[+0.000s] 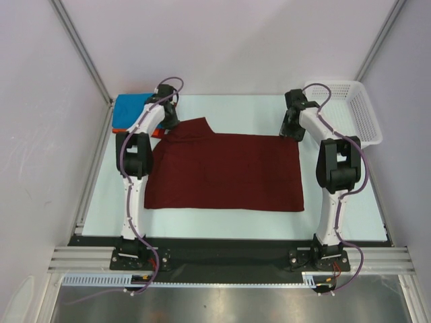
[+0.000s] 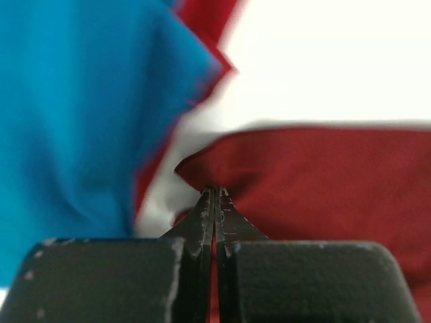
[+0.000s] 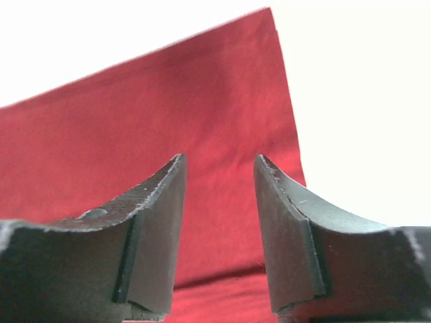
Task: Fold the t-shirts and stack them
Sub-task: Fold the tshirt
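blue shirt (image 1: 131, 108) far-left corner, on top of orange-red shirt (image 1: 157, 132) | left gripper (image 2: 215, 194) pinched tight on maroon shirt (image 1: 229, 171) far-left edge | maroon shirt flat on table (image 1: 343, 202), centre | right gripper (image 3: 219, 161) jaws apart over its far-right corner, gripping nothing | basket (image 1: 350, 111) far right

Left gripper (image 2: 214, 195): jaws pressed together, tips meeting on a puckered corner of the dark maroon t-shirt (image 2: 323, 182); that shirt spreads to the right over the white table (image 2: 337, 60); bright blue t-shirt (image 2: 87, 114) fills the left, blurred; orange-red t-shirt (image 2: 202, 20) shows as a strip along the blue shirt's edge.
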Controlling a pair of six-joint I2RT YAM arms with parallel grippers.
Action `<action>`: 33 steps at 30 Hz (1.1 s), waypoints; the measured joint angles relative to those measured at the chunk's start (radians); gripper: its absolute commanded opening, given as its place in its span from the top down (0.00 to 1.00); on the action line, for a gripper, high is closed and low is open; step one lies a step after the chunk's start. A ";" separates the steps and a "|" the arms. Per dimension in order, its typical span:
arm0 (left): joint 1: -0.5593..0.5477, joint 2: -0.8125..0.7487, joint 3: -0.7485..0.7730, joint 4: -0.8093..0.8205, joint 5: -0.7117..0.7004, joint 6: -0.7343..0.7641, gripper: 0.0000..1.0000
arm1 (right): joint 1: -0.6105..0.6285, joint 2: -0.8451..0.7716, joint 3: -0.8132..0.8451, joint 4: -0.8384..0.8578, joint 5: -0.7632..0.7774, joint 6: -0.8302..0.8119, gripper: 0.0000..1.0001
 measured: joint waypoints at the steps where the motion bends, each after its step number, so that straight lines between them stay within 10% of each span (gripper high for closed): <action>1: -0.005 -0.016 -0.023 0.012 0.002 0.005 1.00 | -0.006 0.029 0.034 -0.018 0.011 0.000 0.52; 33: -0.087 -0.212 -0.119 0.166 0.101 0.025 1.00 | -0.045 0.309 0.300 -0.017 0.141 0.052 0.54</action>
